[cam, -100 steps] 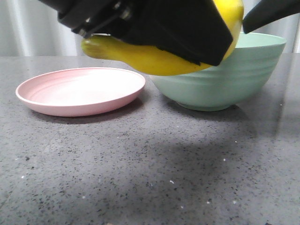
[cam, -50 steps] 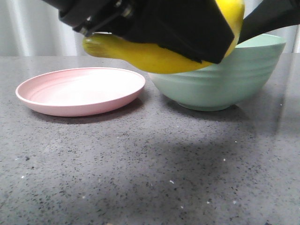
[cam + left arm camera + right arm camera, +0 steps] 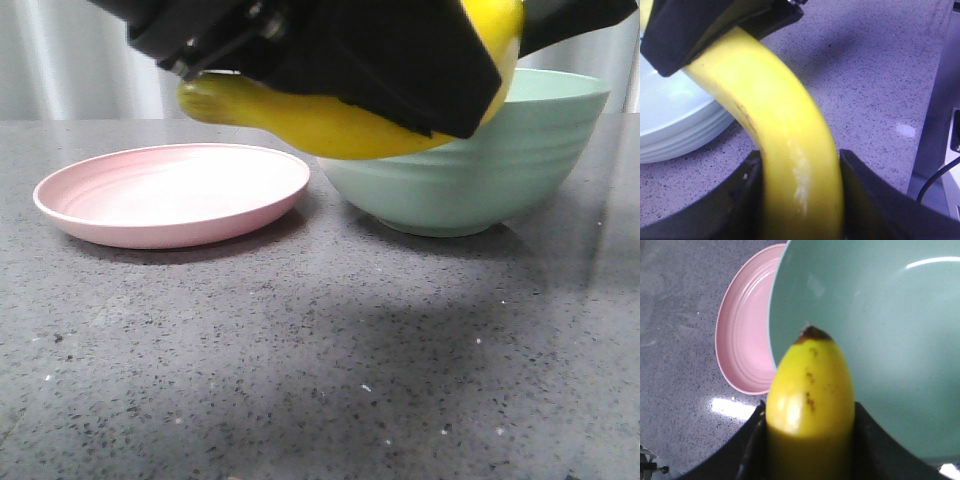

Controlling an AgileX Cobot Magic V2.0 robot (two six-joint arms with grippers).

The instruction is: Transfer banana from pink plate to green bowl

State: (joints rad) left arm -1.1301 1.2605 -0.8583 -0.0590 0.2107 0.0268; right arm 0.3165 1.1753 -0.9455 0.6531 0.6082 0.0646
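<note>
Above the bench [image 3: 300, 340], the banana [image 3: 330, 125] hangs in the air, held at both ends by the two arms. Its greenish stem end points toward the plate [image 3: 175, 195] side, and its body curves up and across to the bowl [image 3: 480, 175], passing in front of the bowl's near rim in the front view.

Seen from the left wrist, the left claw [image 3: 800, 200] is clamped on the banana [image 3: 785, 150]: one dark finger presses each side of the yellow body, with no gap showing. The bowl [image 3: 675, 125] lies just beyond it in that view, pale and ridged on its outside.

Seen from the right wrist, the right claw [image 3: 810, 440] is likewise clamped on the banana [image 3: 810, 410], its fingers tight against both flanks. The dark tip of the fruit sits over the bowl's [image 3: 890, 340] edge, with the open hollow behind it. The plate [image 3: 747, 335] rests just beside the bowl, its concentric rings faintly visible.

On the grey speckled bench the plate and bowl stand close together; whether their rims touch I cannot tell. The banana touches neither of them as far as the front view shows, sitting higher than the plate and about level with the bowl's rim.
</note>
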